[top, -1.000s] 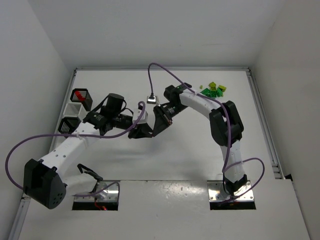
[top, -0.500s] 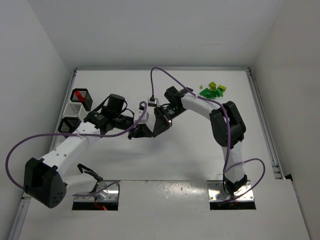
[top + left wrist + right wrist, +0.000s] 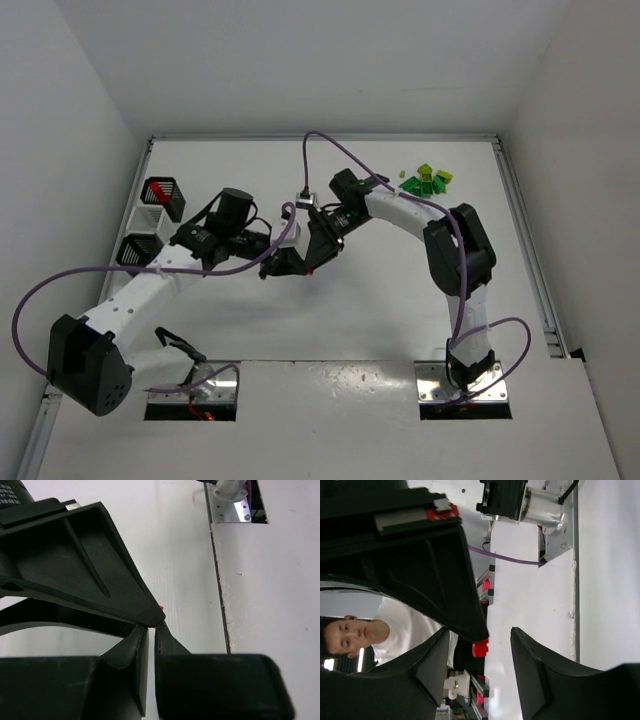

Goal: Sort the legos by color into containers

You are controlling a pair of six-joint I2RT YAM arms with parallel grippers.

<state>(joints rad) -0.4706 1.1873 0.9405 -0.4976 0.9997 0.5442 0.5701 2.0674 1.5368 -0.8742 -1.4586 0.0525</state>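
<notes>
The left gripper (image 3: 151, 628) is pinching shut on a tiny red lego (image 3: 480, 648) above the middle of the table (image 3: 380, 300). The right gripper (image 3: 480, 632) is sitting partly open around that brick, and its fingers (image 3: 535, 670) are not touching it. The green legos (image 3: 425, 180) are lying in a small heap at the far right. At the far left, the far black bin (image 3: 178, 208) is holding red bricks, the white bin (image 3: 140, 212) is sitting just beside it, and the near black bin (image 3: 125, 255) is sitting closest to the arms.
</notes>
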